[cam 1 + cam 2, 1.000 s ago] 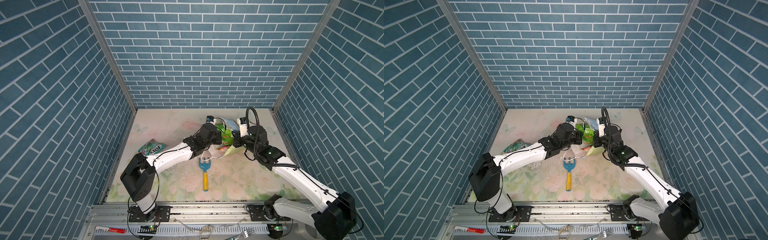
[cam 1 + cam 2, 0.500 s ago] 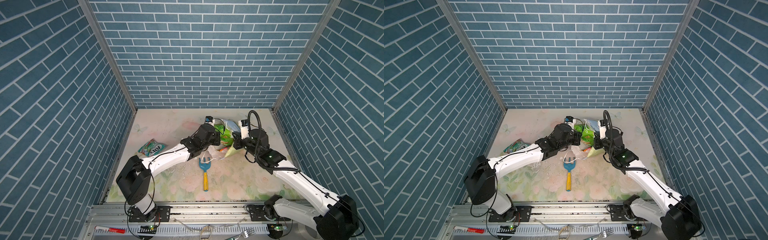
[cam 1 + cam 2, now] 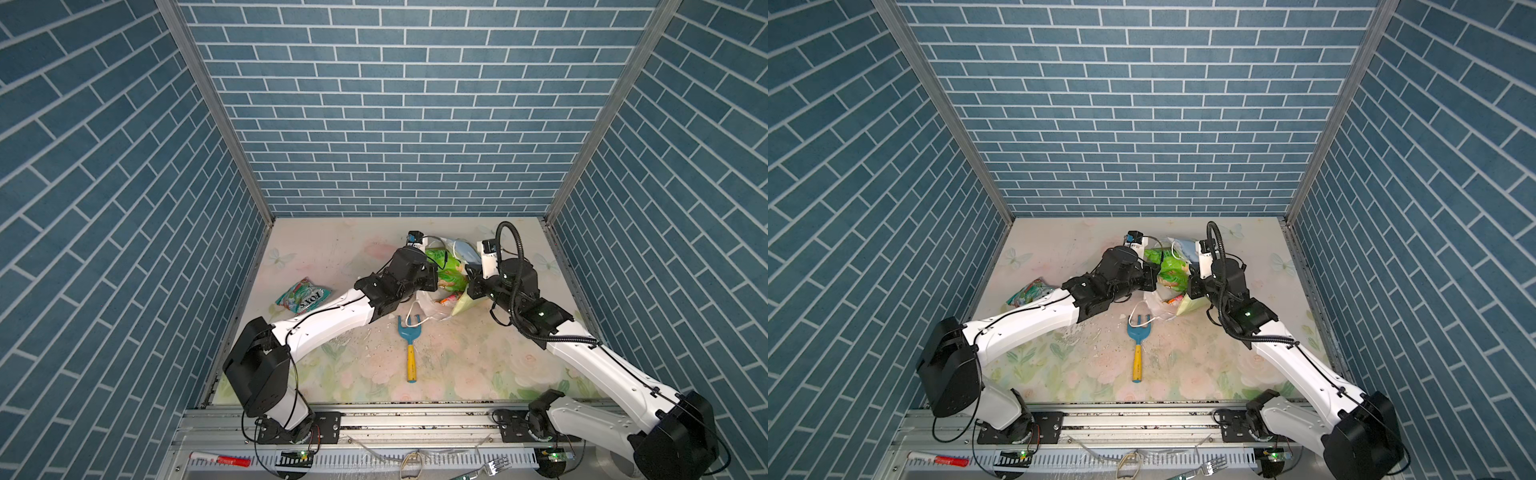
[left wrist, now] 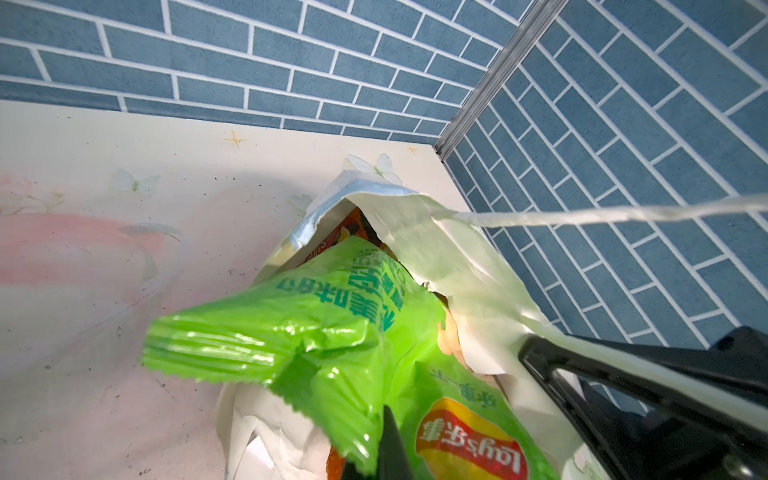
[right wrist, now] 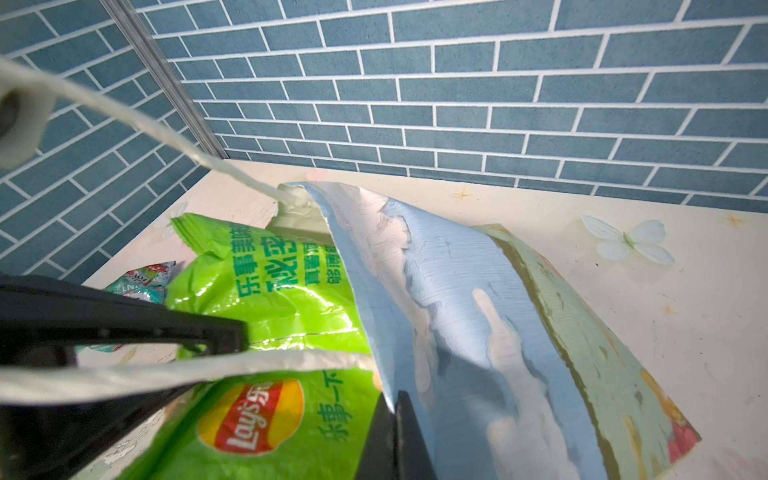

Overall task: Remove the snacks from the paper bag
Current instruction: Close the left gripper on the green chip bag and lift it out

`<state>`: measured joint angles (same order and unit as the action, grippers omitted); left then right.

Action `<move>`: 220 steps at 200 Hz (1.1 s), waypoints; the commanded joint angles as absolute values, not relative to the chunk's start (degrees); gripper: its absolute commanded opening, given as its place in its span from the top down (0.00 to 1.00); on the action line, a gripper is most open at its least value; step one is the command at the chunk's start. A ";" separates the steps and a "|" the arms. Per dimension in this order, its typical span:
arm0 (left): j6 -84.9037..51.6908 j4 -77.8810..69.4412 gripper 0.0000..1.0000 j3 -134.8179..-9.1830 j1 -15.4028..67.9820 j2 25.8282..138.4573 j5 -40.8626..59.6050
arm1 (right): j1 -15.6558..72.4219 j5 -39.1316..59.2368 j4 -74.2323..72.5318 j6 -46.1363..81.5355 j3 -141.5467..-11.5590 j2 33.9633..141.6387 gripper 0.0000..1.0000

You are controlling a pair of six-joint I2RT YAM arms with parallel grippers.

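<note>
Bag (image 5: 478, 311) on its side at far middle of table (image 3: 332, 257), mouth leftward.
Left gripper (image 4: 390, 432) is clamped on the green packet (image 4: 332, 324), whose sealed end points to the left. Right gripper (image 5: 397, 419) pinches the bag's upper edge. Three packets in view: the green one, an orange packet (image 3: 451, 298) inside, a teal packet (image 3: 303, 295) lying out on the left. One rake (image 3: 410, 345) lies just in front. Bare table lies to the left.

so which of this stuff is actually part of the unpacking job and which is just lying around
Job: paper bag; green crisp packet, partly out; orange-red packet inside the bag; teal-white packet, already out.
Lying about: toy rake; fork; red marker.
</note>
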<state>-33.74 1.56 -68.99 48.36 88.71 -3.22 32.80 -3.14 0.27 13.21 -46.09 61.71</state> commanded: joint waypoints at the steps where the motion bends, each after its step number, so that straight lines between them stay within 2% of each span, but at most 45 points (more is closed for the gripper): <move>1: -32.41 0.94 1.00 -68.58 48.21 85.27 -4.66 | 32.71 -6.83 -0.17 13.18 -45.35 61.72 1.00; 220: -29.53 7.36 1.00 -68.20 45.53 76.00 -7.21 | 32.70 -8.79 0.00 12.90 -45.10 61.83 1.00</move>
